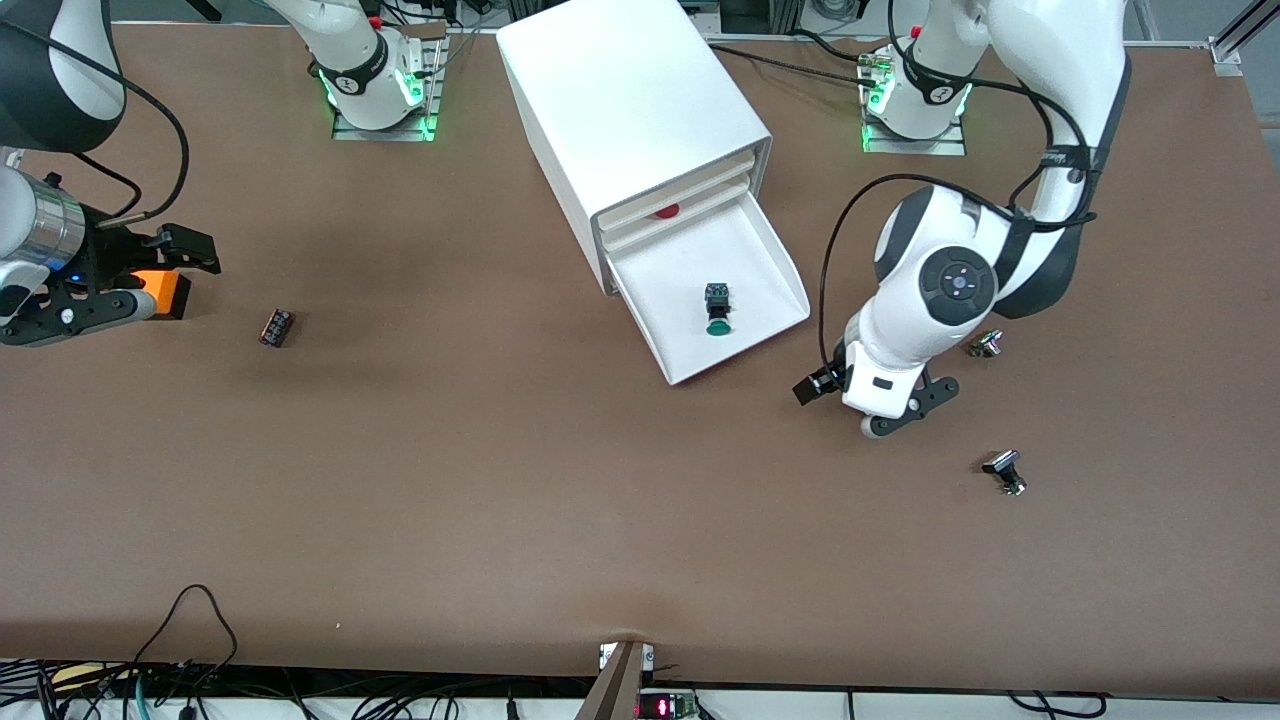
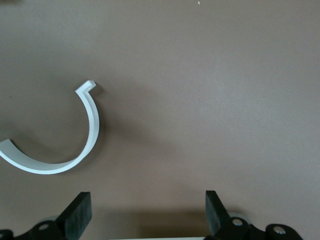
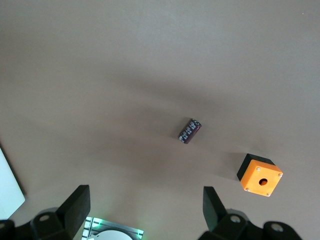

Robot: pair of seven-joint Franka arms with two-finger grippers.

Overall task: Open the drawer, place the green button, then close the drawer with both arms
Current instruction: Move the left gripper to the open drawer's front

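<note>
Two arms work over the brown desk (image 1: 500, 480), and neither tool is seen whole in the front view. The right tool (image 1: 100, 285) sits at that picture's edge, its arm cut off by the frame, and it partly covers the orange box (image 1: 165, 292) beneath it. The left tool (image 1: 872, 400) is largely hidden under its own white wrist. Both wrist views show the fingers (image 2: 80, 212) spread wide with nothing between them; the right tool (image 3: 145, 212) is equally wide and empty.

In the white cabinet (image 1: 620, 110), the drawer (image 1: 770, 255) stands pulled out. The drawer above it, marked with a red dot (image 1: 666, 211), shows only a thin strip. The button (image 1: 717, 307) lies on its side inside the open drawer. The left tool hangs over the desk just beside the drawer's corner, toward the left arm's end; the button is near it but apart. The left wrist view catches a curved white piece lying on the desk.

A small dark component (image 1: 276, 327) lies near the orange box. Two small metallic parts (image 1: 1005, 472) lie near the left arm, too small to identify.
</note>
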